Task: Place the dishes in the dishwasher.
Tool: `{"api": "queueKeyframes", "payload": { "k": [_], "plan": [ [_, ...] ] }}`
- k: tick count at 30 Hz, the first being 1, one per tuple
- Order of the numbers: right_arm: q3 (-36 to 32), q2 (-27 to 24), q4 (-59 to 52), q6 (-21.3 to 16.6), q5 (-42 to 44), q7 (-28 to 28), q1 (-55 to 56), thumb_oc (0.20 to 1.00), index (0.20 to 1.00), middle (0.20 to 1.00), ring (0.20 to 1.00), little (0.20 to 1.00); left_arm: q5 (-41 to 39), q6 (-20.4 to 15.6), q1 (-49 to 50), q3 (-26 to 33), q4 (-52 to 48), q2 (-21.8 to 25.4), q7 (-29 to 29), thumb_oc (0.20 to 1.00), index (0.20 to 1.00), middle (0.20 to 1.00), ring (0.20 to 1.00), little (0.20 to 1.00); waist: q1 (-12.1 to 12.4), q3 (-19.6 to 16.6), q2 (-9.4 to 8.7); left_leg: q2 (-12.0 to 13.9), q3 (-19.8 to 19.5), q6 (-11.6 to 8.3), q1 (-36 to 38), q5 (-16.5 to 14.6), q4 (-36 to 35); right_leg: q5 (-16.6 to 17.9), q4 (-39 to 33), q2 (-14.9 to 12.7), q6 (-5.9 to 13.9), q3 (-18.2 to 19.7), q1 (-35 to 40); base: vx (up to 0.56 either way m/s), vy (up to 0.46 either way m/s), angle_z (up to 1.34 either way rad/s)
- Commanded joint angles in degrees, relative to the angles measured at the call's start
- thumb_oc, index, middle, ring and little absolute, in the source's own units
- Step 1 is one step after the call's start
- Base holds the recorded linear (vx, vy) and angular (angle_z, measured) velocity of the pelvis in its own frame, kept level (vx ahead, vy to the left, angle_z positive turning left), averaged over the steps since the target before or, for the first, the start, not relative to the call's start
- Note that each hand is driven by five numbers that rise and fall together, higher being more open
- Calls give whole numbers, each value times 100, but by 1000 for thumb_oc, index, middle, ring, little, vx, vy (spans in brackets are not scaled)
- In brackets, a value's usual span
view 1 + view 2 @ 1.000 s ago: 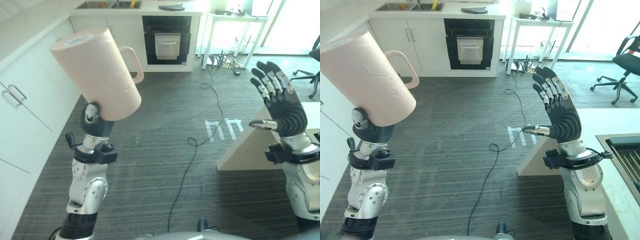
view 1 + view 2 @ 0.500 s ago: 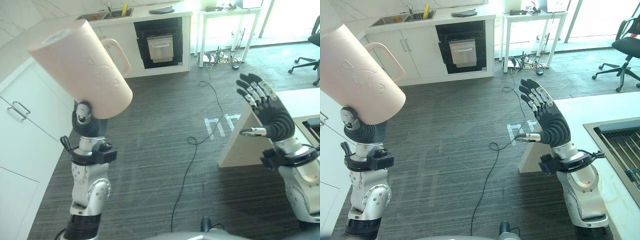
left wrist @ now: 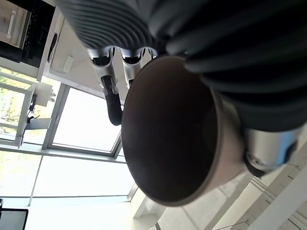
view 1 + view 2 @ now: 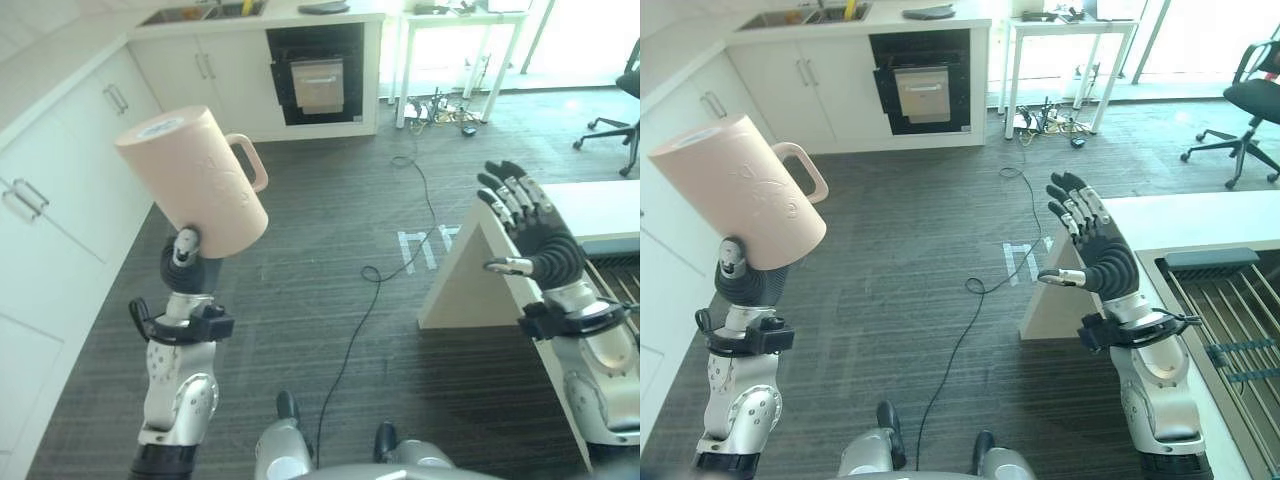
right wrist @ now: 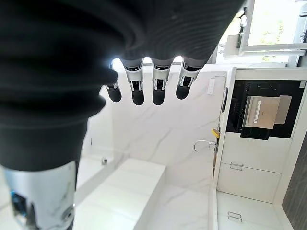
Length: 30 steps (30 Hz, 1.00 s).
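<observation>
up over the floor, the left hand [image 4: 186, 262] has its fingers wrapped around the pink mug [image 4: 193, 183], carrying it toward the dishwasher i guess. mug's upside down, base skyward, long axis tipped left, handle facing away. right hand [image 4: 1092, 252] is raised with fingers spread, empty, near the dish rack [image 4: 1230, 315].

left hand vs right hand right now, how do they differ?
The left hand is curled round a pink mug, holding it tilted with its base up; the right hand holds nothing. Left hand's fingers are wrapped on the mug, while right hand's fingers are straight and spread. Left is over the floor by white cabinets; right is by the counter. Both are raised.
</observation>
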Motion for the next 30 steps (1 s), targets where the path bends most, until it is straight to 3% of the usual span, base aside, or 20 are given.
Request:
{"api": "queueKeyframes", "payload": {
  "k": [1,3,4,6,9,10,11,12,15,17,19,20,24,28,29,30],
  "plan": [
    [-425,-392,-615,-392,229,96,-276,1000,1000,1000,1000,1000,-267,-446,169,242,-1025,182,-199,200,200,200,200,200,287,-83,-148,-183,-318,-155,597,900,143,-516,-37,-482,-33,442,1126,452,429,-39],
    [-481,-410,-636,-422,343,144,-207,1000,1000,1000,1000,1000,-261,-364,192,315,-1051,214,-210,200,200,200,200,200,323,-138,-196,-264,-199,-96,649,748,199,-554,15,-641,83,400,1197,400,395,-70],
    [-693,-291,-778,-434,556,174,33,1000,1000,1000,1000,1000,-282,-84,80,408,-1094,307,-291,200,200,200,200,200,393,-246,-318,-491,-57,72,532,500,551,-561,213,-963,361,217,1326,464,486,-58],
    [-604,-117,-853,-487,393,107,17,1000,1000,1000,1000,1000,-168,79,-90,368,-1135,328,-318,200,200,200,200,200,428,-256,-408,-785,-118,297,658,353,547,-220,959,-1283,539,137,1074,422,482,11],
    [-494,54,-879,-494,215,-39,-62,1000,1000,1000,1000,1000,-47,298,-308,298,-1122,375,-290,200,200,200,200,200,449,-297,-358,-1072,-289,536,897,191,388,321,2118,-1507,535,233,579,302,385,27],
    [-398,190,-902,-459,101,-60,-34,1000,1000,1000,1000,1000,77,444,-388,295,-1140,370,-253,200,200,200,200,200,465,-291,-235,-1242,-413,676,1245,28,257,471,3116,-1664,385,98,18,378,430,51],
    [-345,209,-878,-428,75,-39,-74,1000,1000,1000,1000,1000,102,439,-383,298,-1136,366,-203,200,200,200,200,200,440,-259,-197,-1268,-392,690,1408,4,164,376,3245,-1634,321,86,-203,424,373,35],
    [-276,144,-835,-379,42,-106,-164,1000,1000,1000,1000,1000,75,471,-428,292,-1144,414,-138,200,200,200,200,200,443,-268,-180,-1298,-377,694,1482,-8,123,52,2817,-1365,242,-52,-268,328,86,8],
    [-266,81,-738,-360,100,-213,-335,1000,1000,1000,1000,1000,-48,424,-480,250,-1066,490,-203,200,200,200,200,200,356,-181,-235,-1309,-351,628,1684,-118,77,137,1423,-1031,274,-368,-325,299,-40,-16],
    [-333,81,-762,-329,133,-189,-307,1000,1000,1000,1000,1000,-39,386,-470,192,-1090,467,-203,200,200,200,200,200,134,-153,-337,-1447,-378,669,1839,-362,54,676,358,-831,463,-68,-700,342,-107,29],
    [-413,80,-812,-375,154,-170,-171,1000,1000,1000,1000,1000,21,362,-444,134,-1126,410,-241,200,200,200,200,200,-65,-129,-369,-1548,-564,723,1979,-523,54,1187,-147,-748,565,365,-1091,375,-116,85],
    [-489,115,-839,-434,182,-101,-47,1000,1000,1000,1000,1000,73,318,-403,91,-1141,388,-246,200,200,200,200,200,-161,-107,-345,-1571,-658,757,2083,-599,54,1323,-286,-735,583,499,-1355,414,-154,119],
    [-572,-28,-812,-555,352,-77,59,1000,1000,1000,1000,1000,35,258,-258,159,-1179,450,-284,200,200,200,200,200,-154,-110,-370,-1643,-623,822,2423,-864,54,1443,-232,-793,546,4,-1262,485,-265,59],
    [-548,-42,-851,-327,260,-199,-67,1000,1000,1000,1000,1000,-24,326,-230,181,-1154,359,-289,200,200,200,200,200,-248,-324,-310,-1526,-511,720,2769,-1255,522,1230,-38,-703,331,-78,-1130,434,-293,3],
    [-574,-83,-898,-258,292,-188,-19,1000,1000,1000,1000,1000,-41,361,-168,189,-1174,337,-305,200,200,200,200,200,-295,-406,-241,-1409,-442,589,2812,-1105,830,1111,-2,-587,188,-89,-1103,385,-303,-1],
    [-627,-125,-937,-222,344,-172,67,1000,1000,1000,1000,1000,-70,404,-95,194,-1203,312,-319,200,200,200,200,200,-328,-460,-155,-1275,-422,390,2775,-755,1260,1005,-7,-433,55,-103,-1047,362,-325,-45]
  ]
}}
